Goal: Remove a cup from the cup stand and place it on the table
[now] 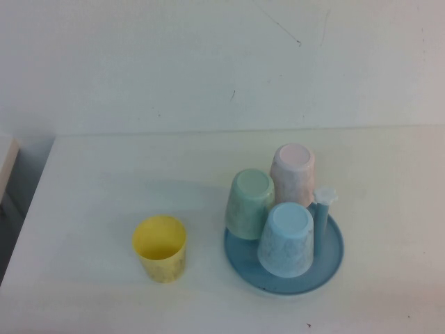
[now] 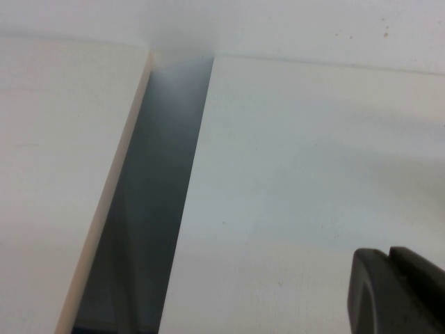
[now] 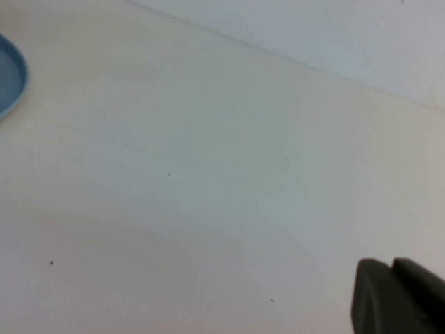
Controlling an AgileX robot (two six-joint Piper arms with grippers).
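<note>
The pale mint-green cup (image 1: pixel 249 203) sits upside down on a peg at the left of the round blue cup stand (image 1: pixel 327 261), on the white table (image 1: pixel 104 181). Neither arm shows in the high view. My left gripper (image 2: pixel 389 254) is shut and empty, over bare table by its left edge. My right gripper (image 3: pixel 391 264) is shut and empty, over bare table. The stand's rim (image 3: pixel 10 76) shows at the edge of the right wrist view, well away from the right gripper.
A light blue cup (image 1: pixel 286 239) and a pink cup (image 1: pixel 293 174) also stand upside down on the stand. One peg with a white cap (image 1: pixel 325 196) is bare. A yellow cup (image 1: pixel 160 247) stands upright on the table, left of the stand. A dark gap (image 2: pixel 149 209) runs along the table's left edge.
</note>
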